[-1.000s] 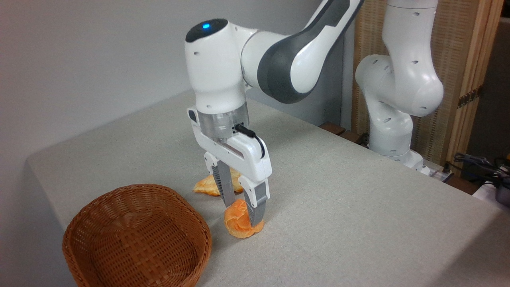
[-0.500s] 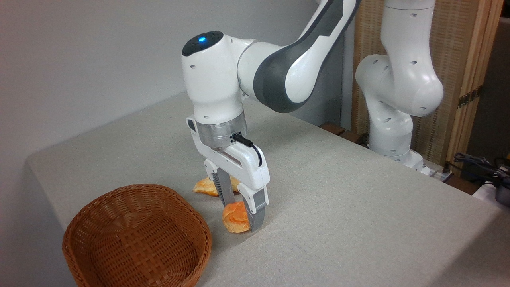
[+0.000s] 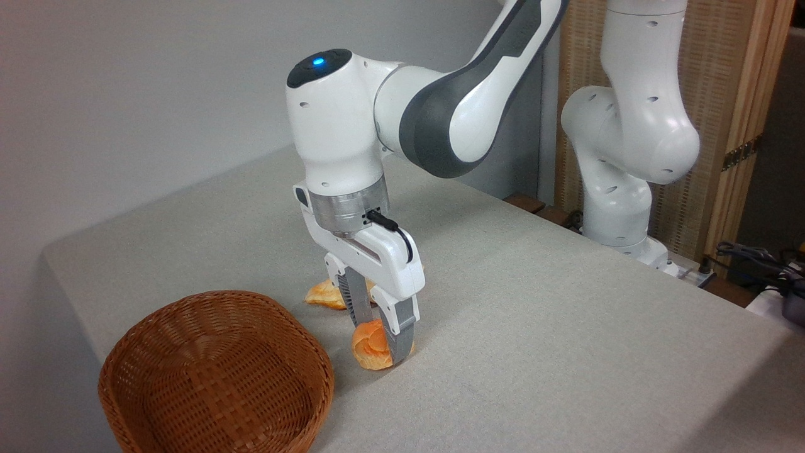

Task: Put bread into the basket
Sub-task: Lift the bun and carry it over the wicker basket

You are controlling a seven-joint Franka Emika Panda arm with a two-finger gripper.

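glossy white arm of rounded shells, with small dark round holes in the casing. dark grey curved panels over the forearm link. dark oval cap on top of the wrist housing, with one small blue light in it. below the housing a silver metal ring, dotted with tiny marks. thin black cable plugged at the ring, looping over the hand. white angular gripper body with a narrow grey slot along its side. two grey ribbed fingers, flat and straight, in white holders. white rounded base at the table edge.
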